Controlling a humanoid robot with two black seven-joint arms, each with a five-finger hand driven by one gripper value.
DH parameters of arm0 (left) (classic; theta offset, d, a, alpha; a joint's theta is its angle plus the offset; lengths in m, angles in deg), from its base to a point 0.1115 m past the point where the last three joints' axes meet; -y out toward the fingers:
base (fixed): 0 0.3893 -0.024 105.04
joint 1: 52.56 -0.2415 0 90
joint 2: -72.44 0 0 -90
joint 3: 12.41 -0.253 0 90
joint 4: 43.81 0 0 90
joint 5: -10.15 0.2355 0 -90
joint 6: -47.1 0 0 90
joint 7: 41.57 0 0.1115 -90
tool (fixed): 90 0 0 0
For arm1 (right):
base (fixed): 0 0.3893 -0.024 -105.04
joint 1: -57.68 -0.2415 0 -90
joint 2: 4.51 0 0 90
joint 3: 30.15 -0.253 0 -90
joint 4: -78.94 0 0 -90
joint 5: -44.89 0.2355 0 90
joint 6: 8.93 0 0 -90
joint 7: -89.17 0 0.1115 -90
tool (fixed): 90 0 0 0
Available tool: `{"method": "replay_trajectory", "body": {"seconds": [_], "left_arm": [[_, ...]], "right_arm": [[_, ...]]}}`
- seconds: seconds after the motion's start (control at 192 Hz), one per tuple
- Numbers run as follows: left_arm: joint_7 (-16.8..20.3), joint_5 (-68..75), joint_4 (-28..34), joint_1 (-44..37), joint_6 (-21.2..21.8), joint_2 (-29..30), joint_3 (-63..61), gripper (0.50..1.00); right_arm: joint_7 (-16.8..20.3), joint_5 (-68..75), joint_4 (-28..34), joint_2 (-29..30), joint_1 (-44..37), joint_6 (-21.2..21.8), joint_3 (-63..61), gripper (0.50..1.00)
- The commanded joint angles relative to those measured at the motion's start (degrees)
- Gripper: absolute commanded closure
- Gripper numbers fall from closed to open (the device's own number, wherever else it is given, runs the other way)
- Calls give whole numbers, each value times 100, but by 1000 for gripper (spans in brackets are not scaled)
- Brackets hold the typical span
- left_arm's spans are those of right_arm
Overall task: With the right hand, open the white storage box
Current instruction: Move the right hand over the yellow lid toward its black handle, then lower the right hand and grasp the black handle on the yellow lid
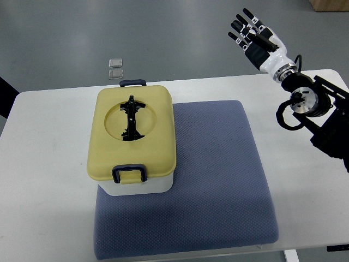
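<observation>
The storage box (131, 183) is white with a pale yellow lid (131, 134). It stands on the left part of a blue mat (212, 180). The lid is closed, with a black folding handle (131, 117) lying flat in its round recess. A dark blue latch (128, 173) sits at the near edge and another (133, 83) at the far edge. My right hand (252, 33) is raised beyond the table's far right corner, well away from the box. Its fingers (245, 23) are spread and hold nothing.
The white table (43, 164) carries the mat and box. My right arm's black joints (305, 103) hang over the table's right side. Two small clear squares (115, 68) lie on the grey floor behind the table.
</observation>
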Motion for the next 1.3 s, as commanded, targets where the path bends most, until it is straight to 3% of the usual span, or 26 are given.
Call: {"method": "replay_trajectory", "body": {"seconds": [0.0, 0.24, 0.386, 0.501, 0.621, 0.778, 1.295], "left_arm": [[0, 0, -8, -4, -3, 0, 0, 500], [0, 0, -35, -5, -30, 0, 0, 500], [0, 0, -17, 4, -38, 0, 9, 500], [0, 0, 0, 4, -74, 0, 9, 500], [0, 0, 1, 4, -82, 0, 9, 500], [0, 0, -17, 4, -82, 0, 9, 500], [0, 0, 9, 4, -82, 0, 9, 500]], "right_arm": [[5, -1381, 246, -219, -498, 7, 482, 568], [-189, -3817, 606, -474, -2248, -107, 2864, 568], [-1050, -4863, 1230, -518, -3109, -757, 4121, 568], [-1790, -5820, 1599, -474, -3610, -1609, 4956, 570], [-1790, -6550, 1617, -369, -3795, -2321, 5422, 572], [-1790, -6770, 1617, -184, -3795, -2866, 5703, 572], [-1790, -6691, 1617, 229, -3619, -2955, 5721, 572]]}}
